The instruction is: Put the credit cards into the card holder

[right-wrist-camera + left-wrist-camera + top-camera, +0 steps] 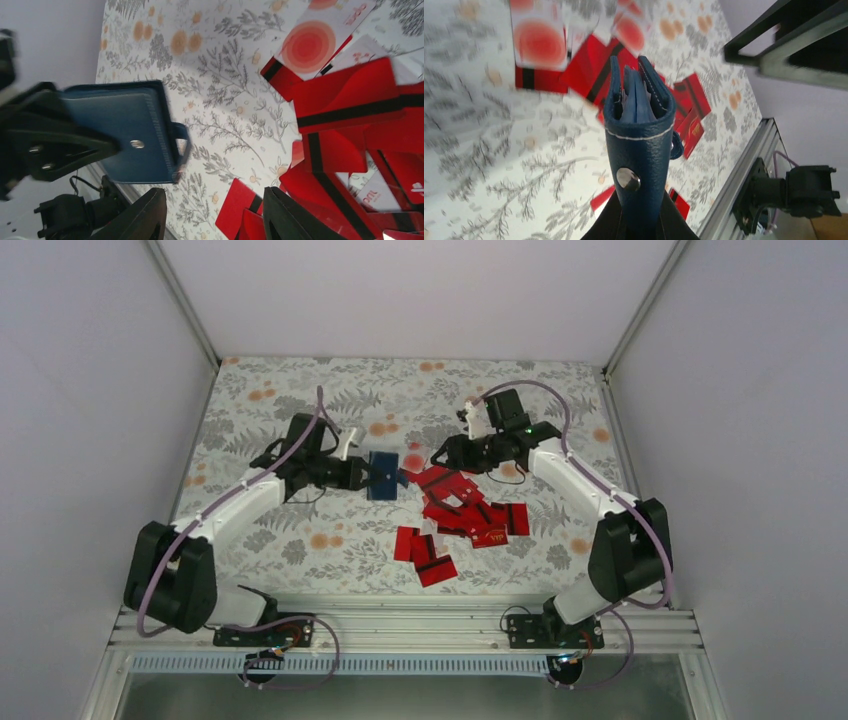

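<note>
Although the right arm is close in, only your left gripper (pixel 365 476) has hold of anything. Its fingers are clenched on the card holder (pixel 382 477) at the end away from its mouth, holding it clear of the floral table (pixel 280 400), roughly midway between the two arms. From the left wrist you look along the holder to its mouth, which gapes a little. Lighter blue inner pockets show between the two navy flaps, with a metal snap stud (pixel 628 179) on the near face and a small loop at one side. Whether any card sits inside, you cannot tell. Your right gripper (pixel 432 457) sits just beside the holder's open end without touching it, and its fingers (pixel 142 217) are spread apart with nothing between them. The credit cards (pixel 462 515) lie loose on the table beyond that same open end, nearer the arm bases than the holder. They overlap in an untidy heap, and several show a dark stripe. A white card with a red disc (pixel 311 44) lies on the side of the heap toward the holder.
</note>
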### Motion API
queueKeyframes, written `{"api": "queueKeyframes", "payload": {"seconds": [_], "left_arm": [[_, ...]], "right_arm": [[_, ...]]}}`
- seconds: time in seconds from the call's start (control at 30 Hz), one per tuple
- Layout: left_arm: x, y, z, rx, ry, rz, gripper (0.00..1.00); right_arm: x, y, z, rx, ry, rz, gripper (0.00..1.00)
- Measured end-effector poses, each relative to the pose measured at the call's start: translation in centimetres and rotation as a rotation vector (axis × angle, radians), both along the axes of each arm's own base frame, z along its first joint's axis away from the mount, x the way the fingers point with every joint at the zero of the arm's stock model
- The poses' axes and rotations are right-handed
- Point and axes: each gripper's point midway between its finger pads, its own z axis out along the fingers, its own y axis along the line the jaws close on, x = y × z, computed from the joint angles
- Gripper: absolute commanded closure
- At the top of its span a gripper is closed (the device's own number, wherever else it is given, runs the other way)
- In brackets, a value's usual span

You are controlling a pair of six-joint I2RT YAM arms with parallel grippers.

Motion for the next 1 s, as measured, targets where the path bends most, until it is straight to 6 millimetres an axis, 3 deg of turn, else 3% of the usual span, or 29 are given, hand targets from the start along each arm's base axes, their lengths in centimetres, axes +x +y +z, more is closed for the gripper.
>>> {"api": "queueKeyframes", "payload": {"seconds": [0.2,0.33,0.4,0.53,0.63,0.67,0.7,0.73,0.87,1.0], "left_arm": [[-1.7,0.8,-6.6,-0.004,0.199,-0.006,0.96],[-1.9,1.4,-9.9,-0.009,0.299,0.02,0.89],[-1.9,1.6,-11.0,-0.006,0.332,0.034,0.78],[-1.7,1.8,-11.8,-0.002,0.356,0.055,0.45],[-1.5,2.0,-12.0,0.011,0.353,0.07,0.3],[-1.5,2.1,-12.1,0.02,0.349,0.075,0.2],[-1.5,2.3,-12.1,0.032,0.35,0.085,0.05],[-1.5,2.5,-12.1,0.046,0.345,0.094,0.0],[-1.4,3.7,-11.4,0.111,0.303,0.142,0.0],[-1.1,4.7,-10.2,0.157,0.239,0.178,0.14]], "right_arm": [[-1.0,0.8,0.1,0.053,0.033,0.046,0.5],[-1.5,1.9,0.2,0.092,0.044,0.086,0.51],[-1.9,2.8,0.0,0.109,0.057,0.112,0.51],[-3.0,5.2,-0.9,0.133,0.096,0.168,0.52],[-3.8,7.1,-2.9,0.125,0.152,0.195,0.54],[-3.9,7.4,-3.6,0.117,0.172,0.199,0.54],[-4.1,7.9,-4.5,0.108,0.197,0.2,0.54],[-4.3,8.2,-5.3,0.1,0.219,0.2,0.54],[-4.4,9.8,-6.6,0.085,0.259,0.218,0.55],[-4.1,12.2,-5.4,0.105,0.225,0.264,0.57]]}}
